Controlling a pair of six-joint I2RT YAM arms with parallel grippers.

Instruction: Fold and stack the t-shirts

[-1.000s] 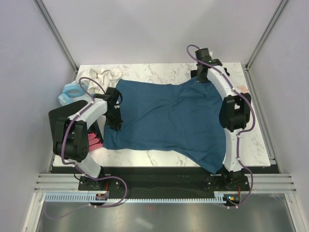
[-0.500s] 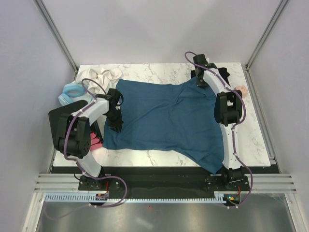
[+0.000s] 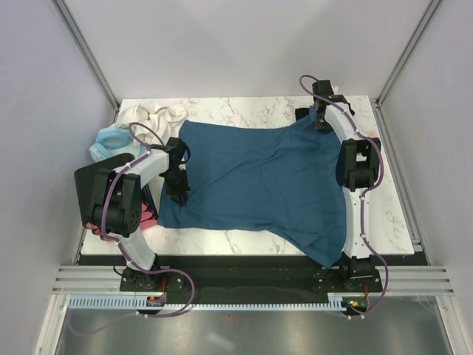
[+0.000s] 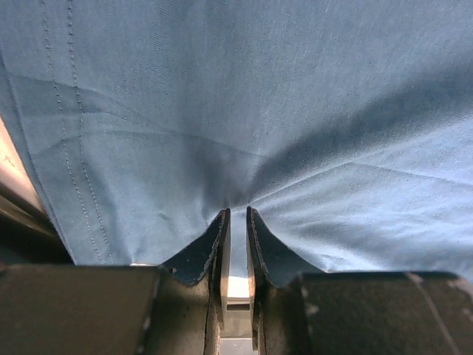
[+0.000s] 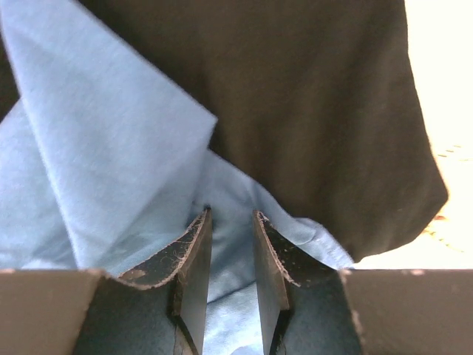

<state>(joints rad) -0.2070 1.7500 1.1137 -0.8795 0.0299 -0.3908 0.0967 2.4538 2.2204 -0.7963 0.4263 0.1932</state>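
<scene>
1. Teal-blue t-shirt [image 3: 251, 185]: spread flat on the table [image 3: 244, 111], not yet folded.
2. Left gripper [image 4: 236, 213]: jaws pinched on its left edge.
3. Right gripper [image 5: 230, 214]: jaws apart over its far right corner.
4. Black t-shirt [image 5: 310, 111]: lying flat under that corner; folding and stacking both remain.

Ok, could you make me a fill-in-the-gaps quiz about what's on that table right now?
The dark teal-blue cotton t-shirt lies spread on a white ___-patterned table.
The left gripper is pinching a fold of ___ cloth.
The right gripper, by the black cotton t-shirt, has its fingers ___ rather than shut.
The pale blue ring-shaped item sits near the table's ___ edge, beside a crumpled cream cloth.
Missing words: marble; teal-blue; open; left.
</scene>
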